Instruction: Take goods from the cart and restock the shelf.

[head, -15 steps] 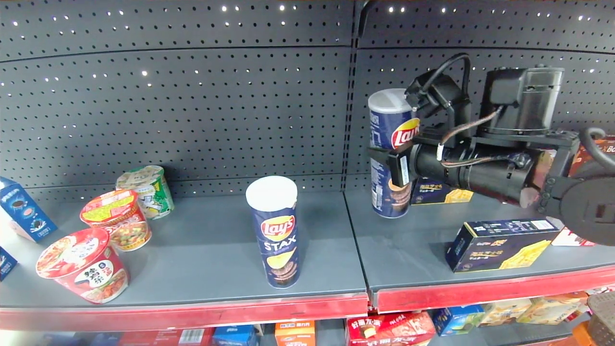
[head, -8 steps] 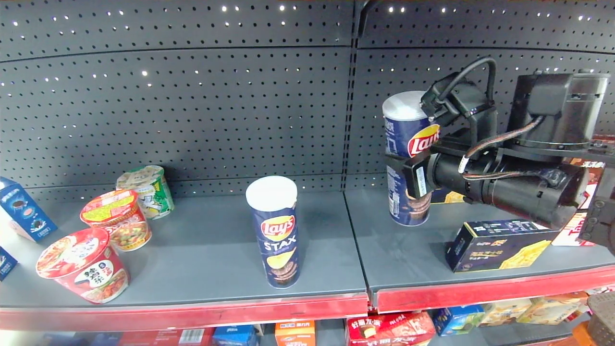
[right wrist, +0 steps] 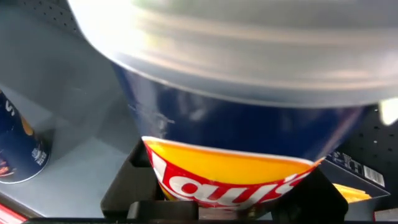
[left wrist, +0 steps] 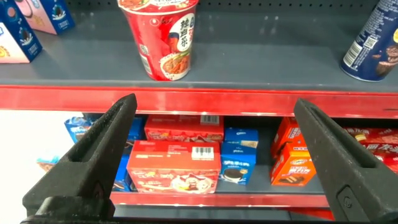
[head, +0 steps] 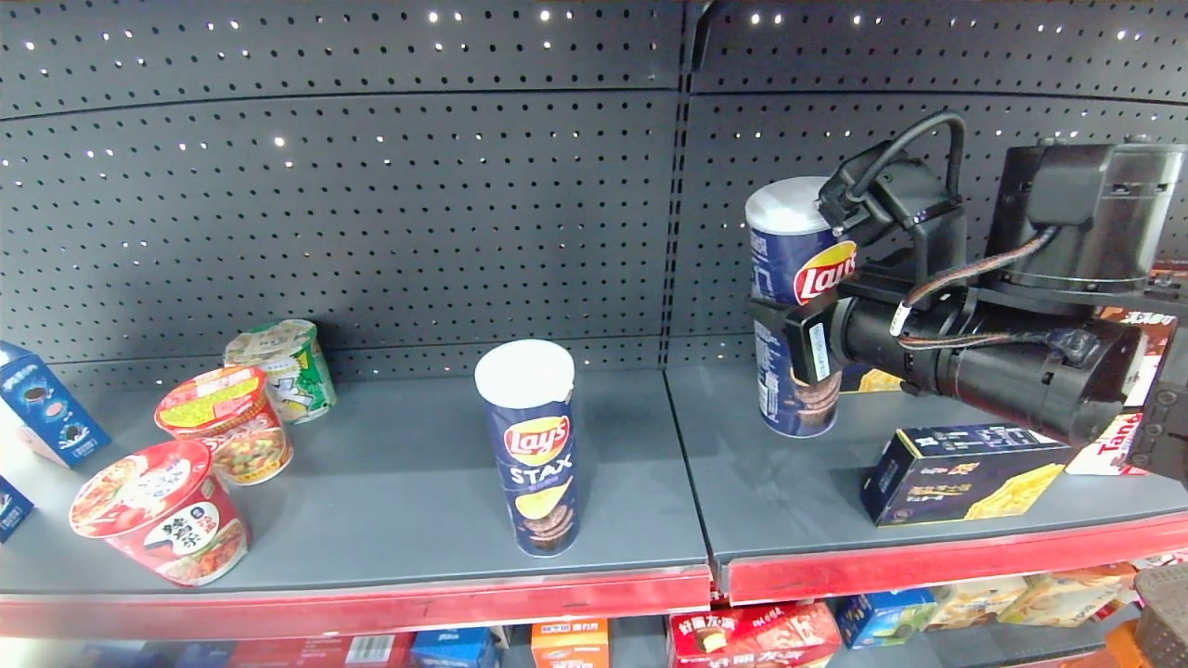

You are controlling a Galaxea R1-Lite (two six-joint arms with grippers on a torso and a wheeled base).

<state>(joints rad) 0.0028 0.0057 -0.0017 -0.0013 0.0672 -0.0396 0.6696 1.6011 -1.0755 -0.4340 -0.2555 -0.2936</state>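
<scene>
In the head view my right gripper (head: 785, 327) is shut on a blue chip can (head: 787, 243) with a white lid, gripping it around the middle. The can is upright over the right section of the grey shelf (head: 770, 501), its base at or just above the surface. In the right wrist view the same can (right wrist: 236, 124) looms close, the gripper (right wrist: 227, 202) clamped beneath its logo. A second, identical can (head: 534, 455) stands free near the shelf's middle front. My left gripper (left wrist: 214, 165) is open and holds nothing, below the shelf's red front edge (left wrist: 199, 99).
Three noodle cups (head: 227, 422) and blue cookie boxes (head: 46, 404) fill the shelf's left end. A dark box (head: 965, 468) lies front right, with more boxes behind my arm. A pegboard wall (head: 418, 213) backs the shelf. Boxes (left wrist: 180, 165) fill the lower shelf.
My right arm has carried the held can to the right along the shelf. The standing can and the cups have not moved.
</scene>
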